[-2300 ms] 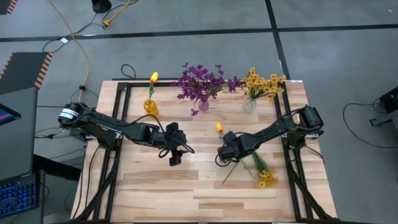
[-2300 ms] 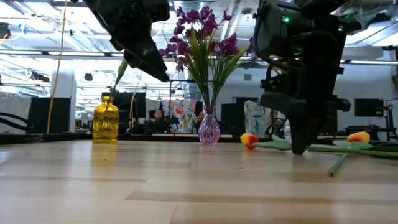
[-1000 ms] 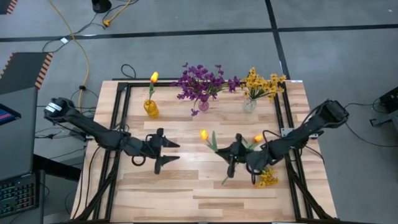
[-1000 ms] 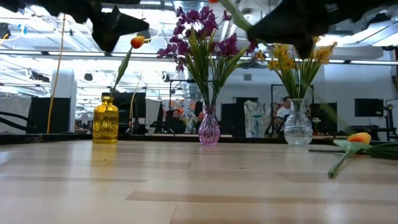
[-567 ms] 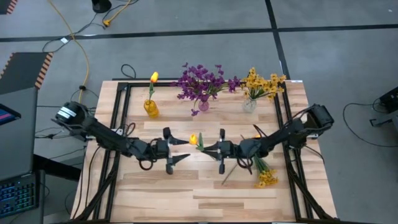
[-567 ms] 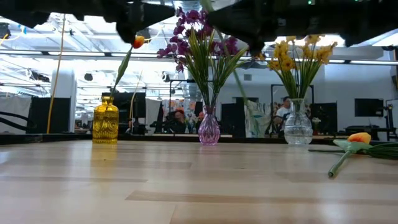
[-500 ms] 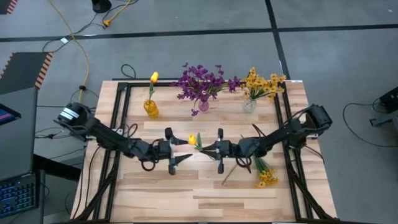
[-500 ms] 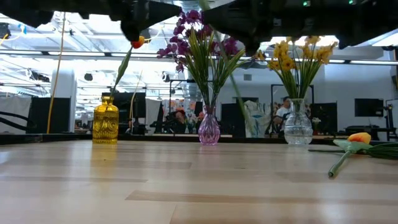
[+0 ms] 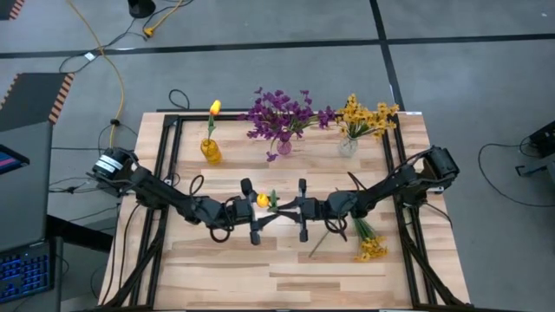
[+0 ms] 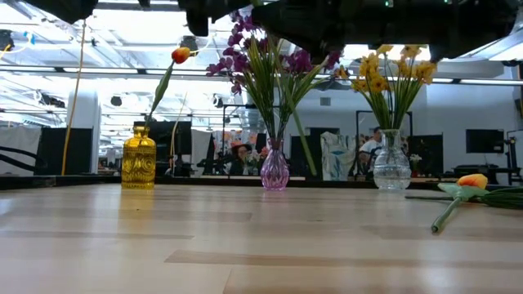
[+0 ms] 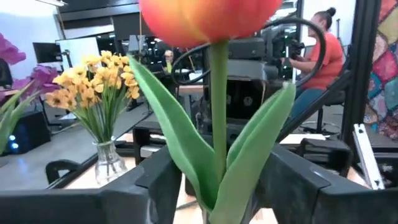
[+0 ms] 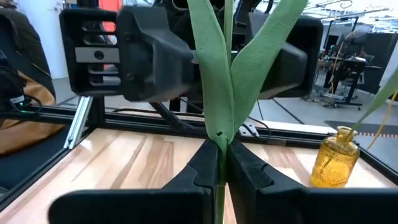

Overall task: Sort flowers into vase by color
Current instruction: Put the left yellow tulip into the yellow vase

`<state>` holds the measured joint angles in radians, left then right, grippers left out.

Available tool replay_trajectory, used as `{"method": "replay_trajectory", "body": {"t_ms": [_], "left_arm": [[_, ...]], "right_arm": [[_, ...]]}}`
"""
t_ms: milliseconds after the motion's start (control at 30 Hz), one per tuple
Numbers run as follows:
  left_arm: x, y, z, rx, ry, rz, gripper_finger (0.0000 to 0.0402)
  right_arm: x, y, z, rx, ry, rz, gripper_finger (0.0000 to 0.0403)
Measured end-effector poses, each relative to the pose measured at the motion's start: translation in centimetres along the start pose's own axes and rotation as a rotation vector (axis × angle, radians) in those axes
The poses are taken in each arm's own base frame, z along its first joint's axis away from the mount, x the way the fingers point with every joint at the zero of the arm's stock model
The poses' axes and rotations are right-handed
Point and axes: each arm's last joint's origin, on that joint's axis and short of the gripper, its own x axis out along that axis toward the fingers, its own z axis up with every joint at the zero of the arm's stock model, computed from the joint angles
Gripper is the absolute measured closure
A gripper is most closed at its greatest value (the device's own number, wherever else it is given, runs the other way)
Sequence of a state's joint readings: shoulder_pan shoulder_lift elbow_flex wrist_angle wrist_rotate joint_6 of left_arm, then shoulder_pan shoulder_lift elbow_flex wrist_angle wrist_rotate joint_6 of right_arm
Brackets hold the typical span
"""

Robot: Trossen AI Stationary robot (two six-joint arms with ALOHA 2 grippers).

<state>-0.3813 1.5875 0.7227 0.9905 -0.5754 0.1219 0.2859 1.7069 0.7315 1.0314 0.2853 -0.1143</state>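
Note:
An orange-yellow tulip (image 9: 262,199) with green leaves is held up in the air over the table's middle by my right gripper (image 9: 284,208), which is shut on its stem. My left gripper (image 9: 260,211) faces it from the table's left and is open. In the left wrist view its two fingers (image 11: 155,180) stand either side of the leaves and stem (image 11: 217,112) below the bud (image 11: 211,18); whether they touch, I cannot tell. In the low view the stem (image 10: 301,135) hangs down free. My right gripper pinches the tulip's stem (image 12: 221,163) between its two fingers, just below where the leaves (image 12: 214,74) branch off. It comes level from the table's right, with the fingers across the stem. The tulip is lifted clear and about upright, bud up, with the lower stem hanging below.
Along the far edge stand a yellow vase (image 9: 211,149) with one tulip, a purple vase (image 9: 284,146) with purple blossoms, and a clear vase (image 9: 348,146) with yellow blossoms. Another tulip (image 10: 472,181) and a yellow sprig (image 9: 371,250) lie on the table's right.
My right gripper has carried the tulip toward the table's left, and my left gripper has moved right toward it. The two now meet at the middle, with the tulip between the left gripper's open fingers. The tulip has stayed lifted clear.

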Motion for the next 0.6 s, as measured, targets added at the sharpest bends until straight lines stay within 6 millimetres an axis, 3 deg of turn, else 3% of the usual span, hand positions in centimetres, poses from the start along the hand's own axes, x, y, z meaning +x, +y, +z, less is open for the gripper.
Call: {"method": "replay_trajectory", "body": {"t_ms": [333,600], "left_arm": [[0.03,0.01,-0.38,0.023,0.037,0.013,0.0309],[0.03,0.0,-0.38,0.032,0.037,0.012,0.0361]], "right_arm": [[0.01,-0.01,0.08,0.001,-0.006,-0.002,0.0352],[0.01,-0.01,0.05,0.002,-0.003,-0.002,0.0352]]}}
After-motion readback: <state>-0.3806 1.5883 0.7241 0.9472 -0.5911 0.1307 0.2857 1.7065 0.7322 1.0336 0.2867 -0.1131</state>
